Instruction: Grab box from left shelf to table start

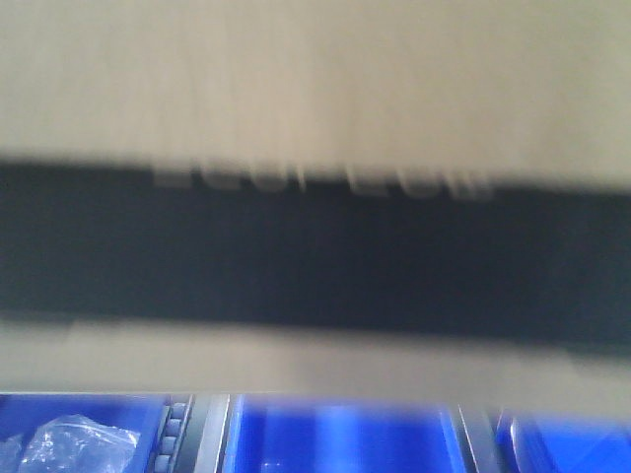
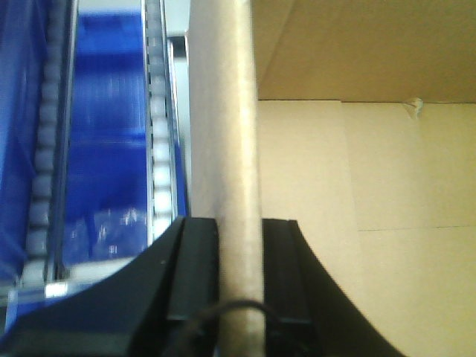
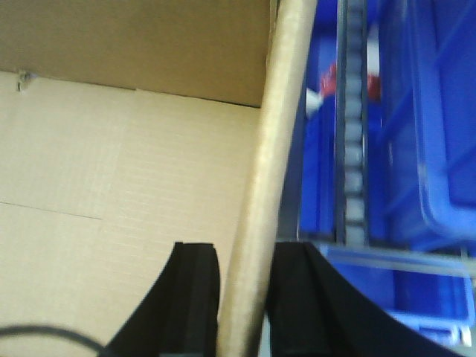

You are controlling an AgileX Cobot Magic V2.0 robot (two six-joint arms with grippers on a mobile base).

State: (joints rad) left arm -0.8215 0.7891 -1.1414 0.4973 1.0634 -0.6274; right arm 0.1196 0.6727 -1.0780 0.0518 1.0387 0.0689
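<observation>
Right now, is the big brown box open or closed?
Open. Both wrist cameras look straight into the box, and the left gripper and right gripper each pinch a bare wall edge.

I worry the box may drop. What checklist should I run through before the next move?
1. Hold of left gripper on box wall: ok, a finger on each side.
2. Hold of right gripper on box wall: ok, a finger on each side.
3. Box clear of the blue bins: cannot tell; the front view shows it above them.
4. Front view sharp: not ok, blurred.
5. Table in sight: not ok, no view shows it.
</observation>
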